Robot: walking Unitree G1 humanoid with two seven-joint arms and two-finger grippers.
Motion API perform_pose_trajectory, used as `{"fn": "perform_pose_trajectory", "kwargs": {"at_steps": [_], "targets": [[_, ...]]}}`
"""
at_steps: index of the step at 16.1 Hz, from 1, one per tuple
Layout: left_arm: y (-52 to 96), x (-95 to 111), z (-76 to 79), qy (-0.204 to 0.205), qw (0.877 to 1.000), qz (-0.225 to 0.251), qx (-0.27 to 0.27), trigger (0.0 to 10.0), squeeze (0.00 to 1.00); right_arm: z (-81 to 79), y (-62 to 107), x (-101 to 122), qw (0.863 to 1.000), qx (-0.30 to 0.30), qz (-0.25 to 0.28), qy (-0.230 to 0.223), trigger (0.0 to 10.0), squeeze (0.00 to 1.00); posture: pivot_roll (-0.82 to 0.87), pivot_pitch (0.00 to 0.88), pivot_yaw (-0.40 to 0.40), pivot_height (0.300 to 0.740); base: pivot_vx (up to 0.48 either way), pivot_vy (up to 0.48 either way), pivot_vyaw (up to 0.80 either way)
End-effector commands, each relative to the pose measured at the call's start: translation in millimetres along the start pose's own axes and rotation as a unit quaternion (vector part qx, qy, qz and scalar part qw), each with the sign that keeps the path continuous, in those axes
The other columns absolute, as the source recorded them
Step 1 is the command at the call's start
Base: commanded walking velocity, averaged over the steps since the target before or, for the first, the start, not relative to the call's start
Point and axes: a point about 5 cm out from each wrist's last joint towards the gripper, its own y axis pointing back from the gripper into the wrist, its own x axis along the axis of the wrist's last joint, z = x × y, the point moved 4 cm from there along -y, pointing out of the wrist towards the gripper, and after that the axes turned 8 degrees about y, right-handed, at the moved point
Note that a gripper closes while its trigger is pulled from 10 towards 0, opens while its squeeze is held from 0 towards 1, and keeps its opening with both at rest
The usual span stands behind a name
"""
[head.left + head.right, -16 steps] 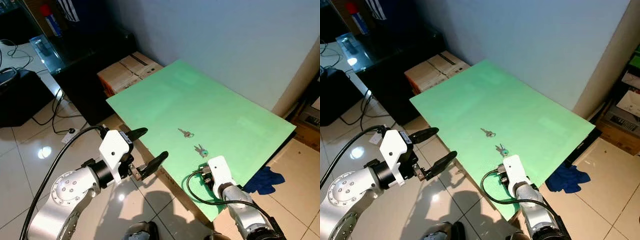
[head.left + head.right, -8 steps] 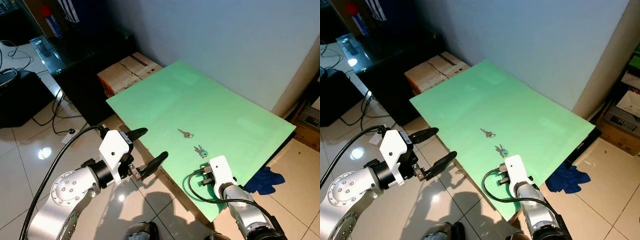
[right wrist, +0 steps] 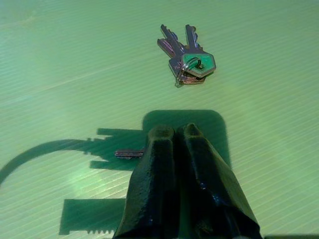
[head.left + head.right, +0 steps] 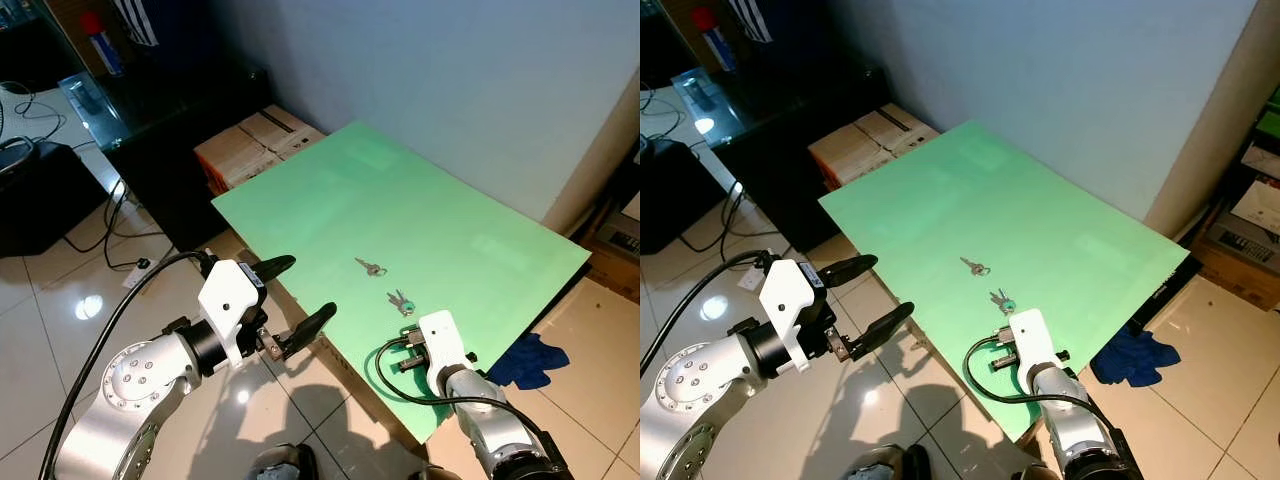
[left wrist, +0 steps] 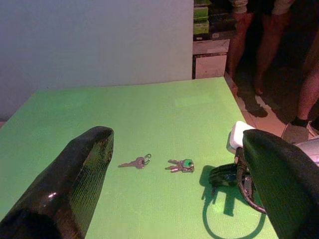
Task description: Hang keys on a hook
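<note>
The right pincer is pressed closed and empty above the green desk, near the key bunch with the green cap. The left pincer is wide at the desk edge. Closed fingers may push the flat keys away. A single key lies beyond. No readable writing.
</note>
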Motion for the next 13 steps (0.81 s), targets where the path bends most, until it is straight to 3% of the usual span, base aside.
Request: {"fn": "perform_pose_trajectory", "kwargs": {"at_steps": [1, 7, 10, 11, 13], "targets": [[1.4, 3, 0.4, -0.008, 1.0, -0.002, -0.001, 10.0, 0.0, -9.0, 3.1, -18, 0.999, 0.012, -0.037, -0.008, 0.0, 0.0, 0.13, 0.12, 0.15, 0.74, 0.0, 0.0, 0.0], [1.1, 4, -0.2, -0.011, 1.0, 0.0, 0.001, 10.0, 0.0, -3.4, 2.9, -6, 1.0, -0.016, -0.005, -0.01, 0.0, 0.0, 0.13, 0.117, 0.15, 0.74, 0.0, 0.0, 0.0], [0.8, 4, -2.3, -0.013, 1.0, 0.003, 0.007, 10.0, 0.0, 10.9, 7.7, 17, 0.996, -0.068, 0.052, -0.019, 0.0, 0.0, 0.13, 0.098, 0.139, 0.74, 0.0, 0.0, 0.0], [-0.3, 4, -3.1, -0.014, 1.0, 0.006, 0.009, 10.0, 0.0, 15.7, 14.1, 32, 0.992, -0.092, 0.09, -0.008, 0.0, 0.0, 0.12, 0.083, 0.133, 0.74, 0.0, 0.0, 0.0], [-1.7, 4, -3.6, -0.014, 1.0, 0.008, 0.011, 10.0, 0.0, 18.8, 20.1, 42, 0.987, -0.109, 0.116, 0.012, 0.0, 0.0, 0.11, 0.073, 0.127, 0.74, 0.0, 0.0, 0.0]]}}
